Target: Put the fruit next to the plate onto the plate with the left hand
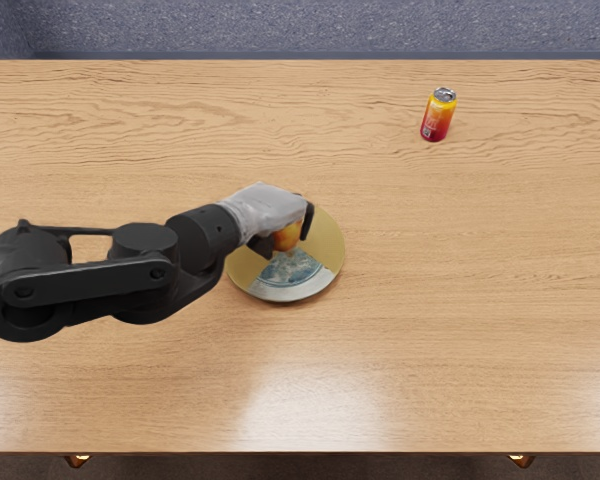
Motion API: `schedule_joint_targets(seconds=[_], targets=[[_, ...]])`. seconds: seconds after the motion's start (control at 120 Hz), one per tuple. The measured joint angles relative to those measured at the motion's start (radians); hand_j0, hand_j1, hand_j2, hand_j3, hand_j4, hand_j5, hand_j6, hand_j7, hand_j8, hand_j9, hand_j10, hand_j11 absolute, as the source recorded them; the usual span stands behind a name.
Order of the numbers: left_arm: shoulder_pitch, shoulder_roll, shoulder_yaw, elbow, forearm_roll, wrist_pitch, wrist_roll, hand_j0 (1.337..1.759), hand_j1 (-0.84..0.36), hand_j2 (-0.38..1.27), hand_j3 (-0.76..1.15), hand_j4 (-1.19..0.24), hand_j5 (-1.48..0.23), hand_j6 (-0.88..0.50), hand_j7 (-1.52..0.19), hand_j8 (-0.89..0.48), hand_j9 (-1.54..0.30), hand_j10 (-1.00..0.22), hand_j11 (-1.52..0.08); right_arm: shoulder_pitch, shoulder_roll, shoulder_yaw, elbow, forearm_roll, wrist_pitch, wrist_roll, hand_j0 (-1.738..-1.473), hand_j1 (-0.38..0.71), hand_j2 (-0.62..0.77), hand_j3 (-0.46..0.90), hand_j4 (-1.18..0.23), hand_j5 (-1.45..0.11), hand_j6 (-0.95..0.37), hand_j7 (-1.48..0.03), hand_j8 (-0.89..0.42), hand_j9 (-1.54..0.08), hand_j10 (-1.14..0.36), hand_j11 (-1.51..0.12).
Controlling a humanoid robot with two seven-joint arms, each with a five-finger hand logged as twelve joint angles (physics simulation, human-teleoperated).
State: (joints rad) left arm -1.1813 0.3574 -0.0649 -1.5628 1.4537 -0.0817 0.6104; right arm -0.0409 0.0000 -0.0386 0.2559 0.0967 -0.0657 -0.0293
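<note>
Fruit [288, 237], orange-yellow, gripped by left hand [270, 213], fingers wrapped around it, over far-left part of plate [322, 262]; contact with plate unclear. Plate near middle of desk [430, 330]. Soda can [438, 115] upright toward far right corner, well apart.

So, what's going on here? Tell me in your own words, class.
The robot's left hand is closed around the fruit and holds it over the plate, toward the plate's far left part. Whether the fruit already rests on the plate cannot be told; the hand has not let go. A can stands upright, apart, at the far right of the table. The right arm is out of view.
</note>
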Motion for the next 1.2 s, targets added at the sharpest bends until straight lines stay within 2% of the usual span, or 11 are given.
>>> schedule_joint_targets(seconds=[0.242, 0.267, 0.367, 0.475, 0.608, 0.783, 0.833, 0.9, 0.975, 1.075, 1.2], targets=[[0.029, -0.008, 0.024, 0.016, 0.003, -0.001, 0.001, 1.630, -0.41, 0.33, 0.00, -0.37, -1.18, -0.20, -1.20, -0.26, -1.20, -0.69, -1.23, 0.001, 0.000, 0.000, 0.000, 0.000, 0.000, 0.000, -1.658, -0.31, -0.01, 0.00, -0.03, -0.04, -0.03, -0.04, -0.03, -0.04, -0.03, -0.04], [0.030, -0.012, 0.024, 0.016, 0.003, 0.001, 0.001, 1.633, -0.39, 0.31, 0.00, -0.37, -1.12, -0.22, -1.13, -0.27, -1.14, -0.70, -1.16, 0.001, 0.000, 0.000, 0.000, 0.000, 0.000, 0.000, -1.658, -0.31, -0.01, 0.00, -0.03, -0.04, -0.03, -0.04, -0.03, -0.04, -0.03, -0.04], [0.030, -0.016, 0.020, 0.018, 0.000, 0.006, 0.001, 1.643, -0.23, 0.21, 0.00, -0.34, -0.83, -0.25, -0.84, -0.28, -0.84, -0.54, -0.85, 0.002, 0.000, 0.001, 0.000, 0.000, 0.000, 0.000, -1.658, -0.31, -0.01, 0.00, -0.03, -0.04, -0.03, -0.04, -0.03, -0.04, -0.03, -0.04], [0.021, -0.015, 0.006, 0.018, -0.001, 0.007, 0.001, 1.649, -0.12, 0.15, 0.00, -0.30, -0.62, -0.25, -0.63, -0.27, -0.63, -0.42, -0.64, 0.003, 0.000, 0.002, 0.000, 0.000, 0.000, 0.000, -1.658, -0.31, -0.01, 0.00, -0.03, -0.04, -0.03, -0.04, -0.03, -0.04, -0.03, -0.04], [0.014, -0.015, -0.008, 0.016, -0.003, 0.006, 0.000, 1.653, -0.04, 0.10, 0.00, -0.28, -0.48, -0.25, -0.49, -0.26, -0.49, -0.34, -0.49, 0.004, 0.000, 0.002, 0.000, 0.000, 0.000, 0.000, -1.658, -0.31, -0.01, 0.00, -0.03, -0.04, -0.03, -0.04, -0.03, -0.04, -0.03, -0.04], [-0.006, 0.020, -0.051, -0.014, -0.029, -0.011, 0.000, 1.656, 0.01, 0.07, 0.00, -0.27, -0.39, -0.25, -0.40, -0.26, -0.40, -0.29, -0.40, 0.004, 0.000, 0.002, 0.000, 0.000, 0.000, -0.001, -1.658, -0.31, -0.01, 0.00, -0.03, -0.04, -0.03, -0.04, -0.03, -0.04, -0.03, -0.04], [-0.012, 0.048, -0.099, -0.024, -0.104, -0.058, 0.000, 1.656, 0.02, 0.07, 0.00, -0.26, -0.38, -0.26, -0.38, -0.26, -0.38, -0.28, -0.38, 0.004, 0.000, 0.002, 0.000, 0.000, 0.000, -0.001, -1.658, -0.31, -0.01, 0.00, -0.03, -0.04, -0.03, -0.04, -0.03, -0.04, -0.03, -0.04], [-0.011, 0.121, -0.207, -0.029, -0.282, -0.168, 0.000, 1.657, 0.03, 0.06, 0.00, -0.26, -0.37, -0.26, -0.37, -0.26, -0.37, -0.28, -0.37, 0.004, 0.000, 0.001, 0.000, 0.000, 0.000, 0.000, -1.658, -0.31, -0.01, 0.00, -0.03, -0.04, -0.03, -0.04, -0.03, -0.04, -0.03, -0.04], [-0.005, 0.280, -0.325, -0.010, -0.517, -0.313, 0.001, 1.657, 0.03, 0.06, 0.00, -0.26, -0.35, -0.25, -0.35, -0.26, -0.35, -0.27, -0.36, 0.004, 0.000, 0.001, 0.000, 0.000, 0.000, 0.000, -1.658, -0.31, -0.01, 0.00, -0.03, -0.04, -0.03, -0.04, -0.03, -0.04, -0.03, -0.04], [0.024, 0.487, -0.398, 0.051, -0.818, -0.446, 0.000, 1.658, 0.04, 0.06, 0.00, -0.26, -0.34, -0.26, -0.34, -0.26, -0.34, -0.26, -0.34, 0.004, 0.000, 0.002, 0.000, 0.000, 0.001, 0.000, -1.658, -0.31, -0.01, 0.00, -0.03, -0.04, -0.03, -0.04, -0.03, -0.04, -0.03, -0.04], [0.073, 0.518, -0.432, 0.111, -1.205, -0.505, 0.000, 1.658, 0.04, 0.06, 0.00, -0.26, -0.34, -0.26, -0.34, -0.26, -0.34, -0.26, -0.34, 0.004, 0.000, 0.002, 0.000, 0.000, 0.001, -0.001, -1.658, -0.31, -0.01, 0.00, -0.03, -0.04, -0.03, -0.04, -0.03, -0.04, -0.03, -0.04]])
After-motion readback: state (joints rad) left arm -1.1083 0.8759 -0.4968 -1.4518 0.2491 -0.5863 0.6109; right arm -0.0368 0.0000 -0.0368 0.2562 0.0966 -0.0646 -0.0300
